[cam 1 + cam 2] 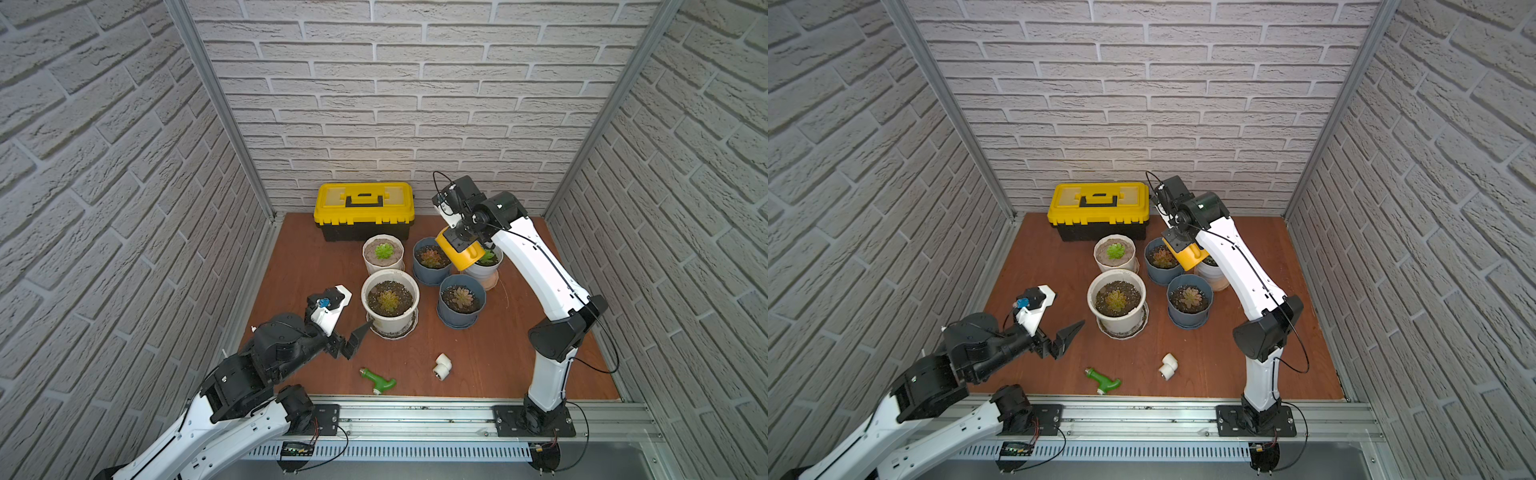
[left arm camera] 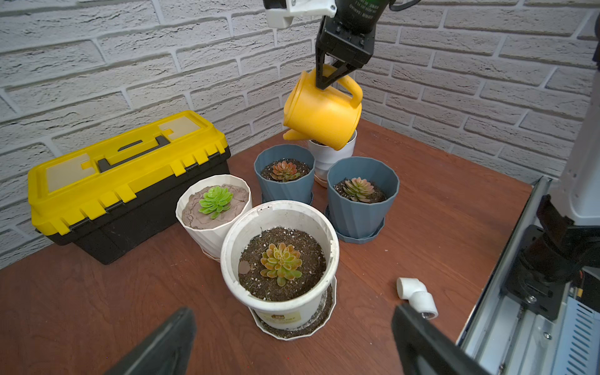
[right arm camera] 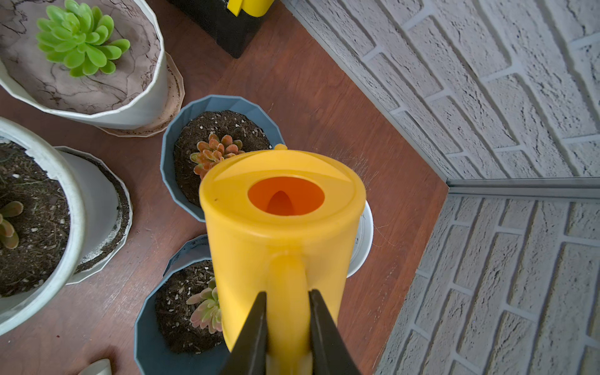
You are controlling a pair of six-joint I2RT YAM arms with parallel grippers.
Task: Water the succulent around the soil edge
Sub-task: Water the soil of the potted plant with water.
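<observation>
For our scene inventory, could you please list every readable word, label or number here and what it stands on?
Nothing reads clearly.
Label on the big white pot: too small to read.
Print on the right arm: upside down, blurred.
Toolbox, watering can: none visible.

The right gripper (image 3: 287,300) clamps the handle (image 3: 287,276) of the yellow watering can (image 3: 282,233), with one black finger (image 3: 256,324) on each side. The can's round fill opening (image 3: 285,194) faces the camera. The can body overlaps a blue pot (image 3: 167,156) holding a reddish succulent (image 3: 214,152), a second blue pot (image 3: 146,341) and a white pot (image 3: 365,233). A white faceted pot (image 3: 152,84) with a green succulent (image 3: 81,39) stands just beside the first blue pot.
</observation>
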